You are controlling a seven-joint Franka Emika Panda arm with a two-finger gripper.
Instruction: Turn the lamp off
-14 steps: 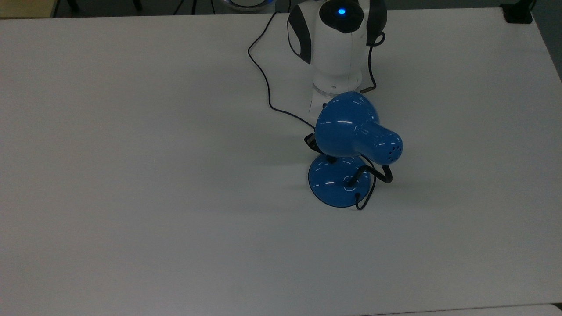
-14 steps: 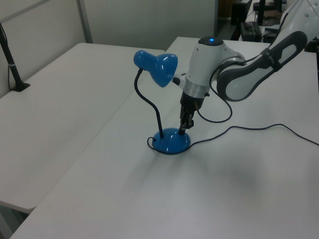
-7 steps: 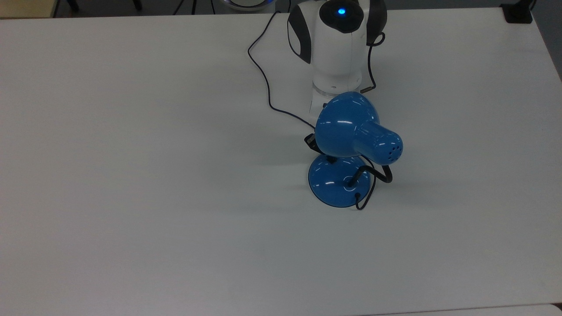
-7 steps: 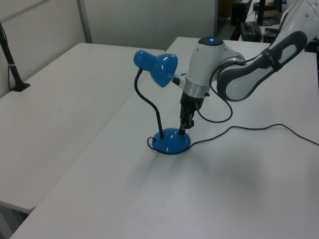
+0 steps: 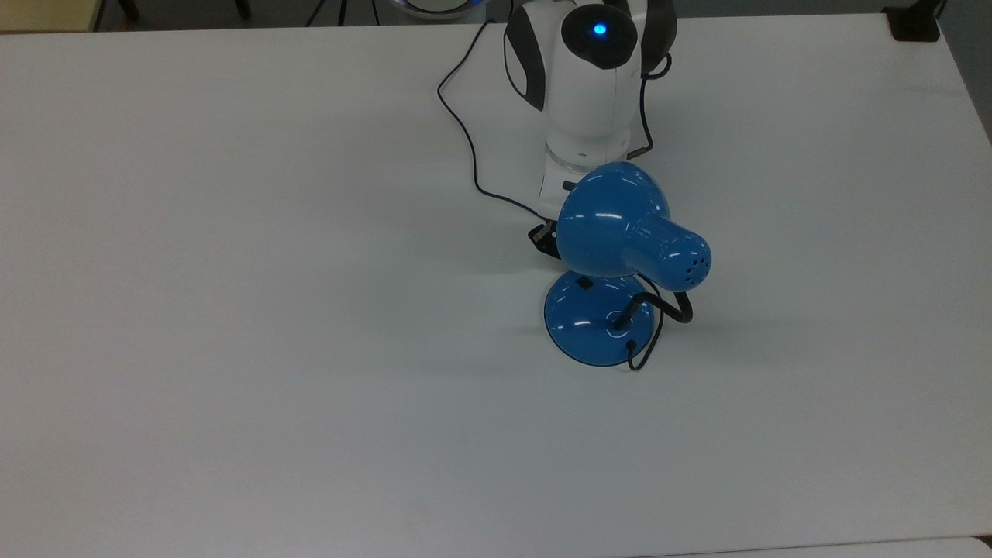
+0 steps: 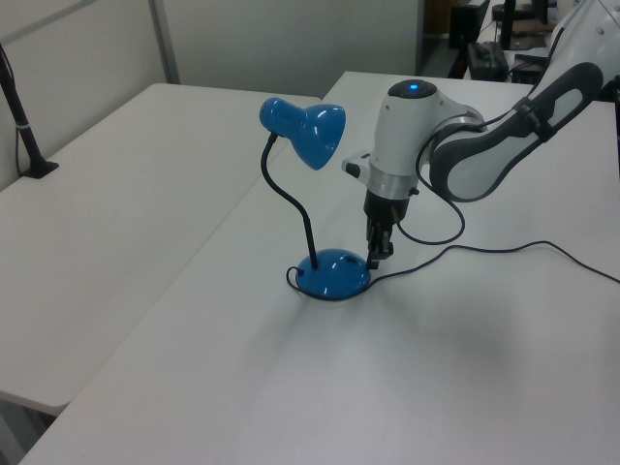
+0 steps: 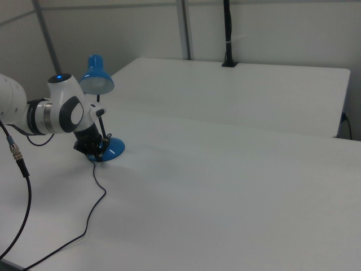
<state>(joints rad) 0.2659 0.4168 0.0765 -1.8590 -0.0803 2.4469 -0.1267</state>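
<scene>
We see the glossy blue bell-shaded desk lamp (image 5: 620,263) mid-table, our gripper (image 6: 381,254) at its base's twelve o'clock in the top view; the jaws are shut. It looks light and slippery, so we judge a gentle press on the small black switch (image 5: 584,284) best.

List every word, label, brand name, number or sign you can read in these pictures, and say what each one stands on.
None: no readable text stands anywhere in these pictures.
The lamp bears no print on its blue shade or base.
The arm carries only a lit blue dot, no lettering.
The table is plain white.
</scene>
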